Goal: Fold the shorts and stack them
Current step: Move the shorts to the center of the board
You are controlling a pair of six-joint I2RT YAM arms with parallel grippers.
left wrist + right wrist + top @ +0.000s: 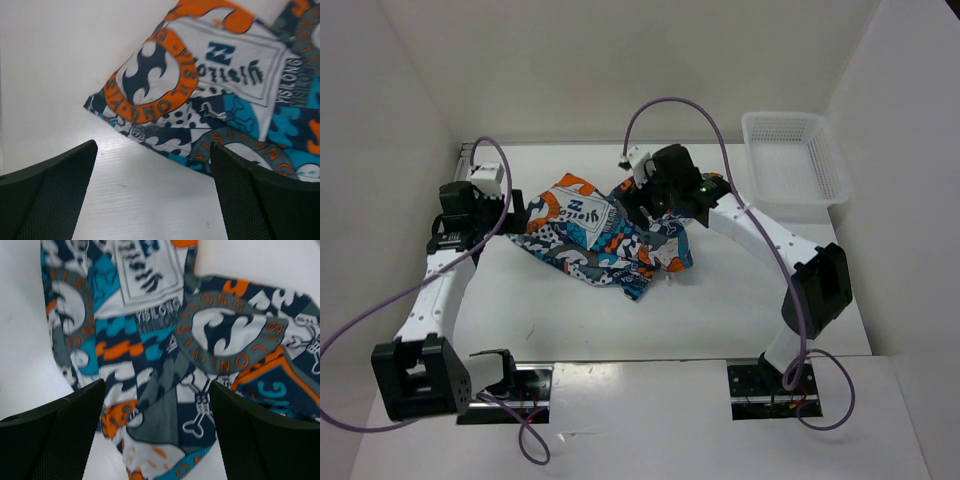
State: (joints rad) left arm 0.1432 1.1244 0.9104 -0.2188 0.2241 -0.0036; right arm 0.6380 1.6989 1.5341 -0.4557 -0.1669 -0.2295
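the counter carried the shorts, crumpled near its middle and not yet flat. the right pincer stood wide above the bunched cloth, holding nothing; the left pincer gaped wide beside the left hem. likely best: pinch opposite edges and spread them flat before folding.

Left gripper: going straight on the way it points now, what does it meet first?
Likely the edge of the cartoon-print teal, orange and navy fabric shorts, just ahead of the left gripper on the white table; depth is unclear, so table might come first.
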